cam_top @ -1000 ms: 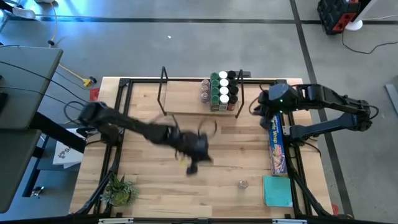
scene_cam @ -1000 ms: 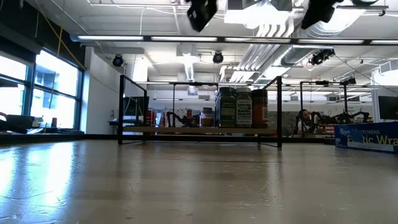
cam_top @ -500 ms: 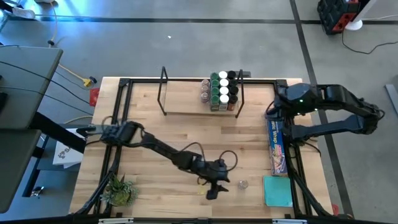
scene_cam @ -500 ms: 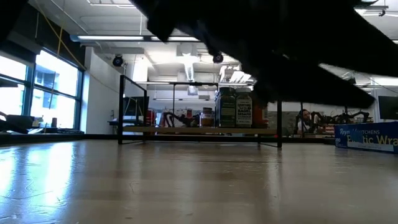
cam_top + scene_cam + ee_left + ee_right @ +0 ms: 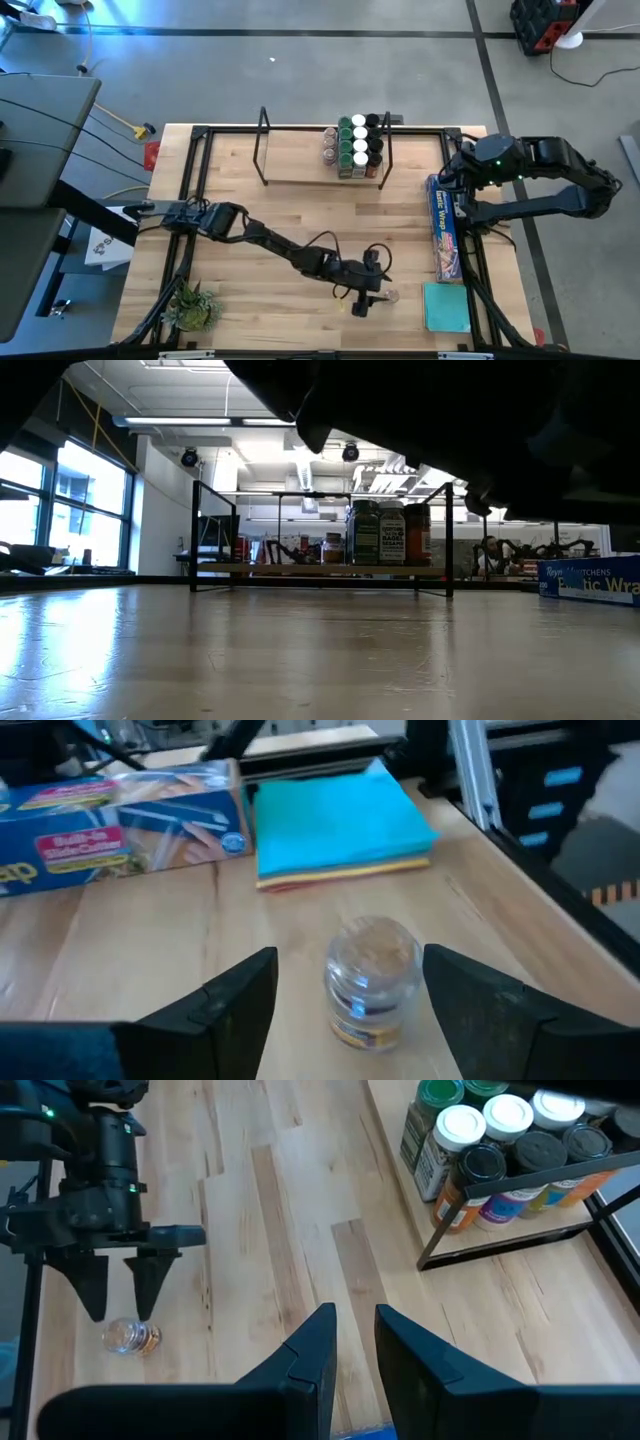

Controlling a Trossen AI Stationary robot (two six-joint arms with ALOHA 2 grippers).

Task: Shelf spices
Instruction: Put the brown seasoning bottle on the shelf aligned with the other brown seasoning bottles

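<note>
Left gripper (image 5: 350,990) open astride the last loose jar (image 5: 371,978), not yet gripping.
The other spices (image 5: 356,146) already crowd the right end of the shelf (image 5: 300,160); right gripper (image 5: 350,1345), jaws narrow and empty, waits above the table's right side.

Table (image 5: 250,215) of pale, smooth wood; jar (image 5: 371,982) of clear glossy glass (or plastic); shelf (image 5: 520,1225) frame black wire
</note>
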